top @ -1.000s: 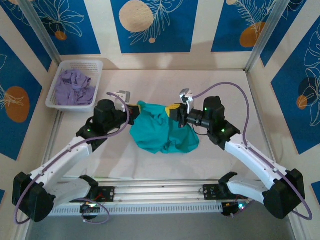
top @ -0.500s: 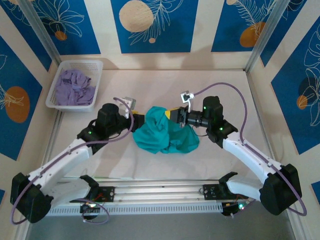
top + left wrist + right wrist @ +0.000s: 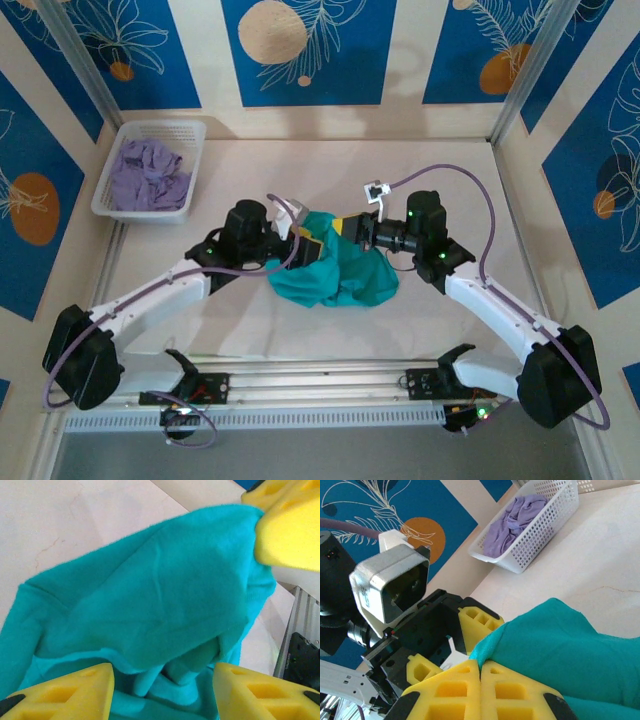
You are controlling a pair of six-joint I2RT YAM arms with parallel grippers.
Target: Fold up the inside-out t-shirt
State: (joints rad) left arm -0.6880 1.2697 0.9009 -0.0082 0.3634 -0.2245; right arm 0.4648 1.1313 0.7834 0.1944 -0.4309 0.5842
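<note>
The teal inside-out t-shirt [image 3: 340, 275] lies bunched at the table's middle, with its top edge lifted. My right gripper [image 3: 345, 228] is shut on that raised edge; in the right wrist view the pads [image 3: 481, 666] pinch a teal fold [image 3: 570, 650]. My left gripper [image 3: 313, 247] faces it from the left, close by. In the left wrist view its jaws [image 3: 162, 672] stand apart, with loose folds of the shirt [image 3: 150, 595] in front of the gap and not pinched. The right gripper's yellow finger [image 3: 290, 535] shows at the upper right there.
A white basket [image 3: 150, 205] with a lavender garment [image 3: 148, 175] stands at the back left, also seen in the right wrist view as the basket [image 3: 540, 525]. Patterned walls and metal posts close in the table [image 3: 440, 170] on three sides.
My left gripper has opened, let go of the shirt and slid right towards the right gripper. The shirt's left side has drawn in. The right gripper stays shut on the edge.
</note>
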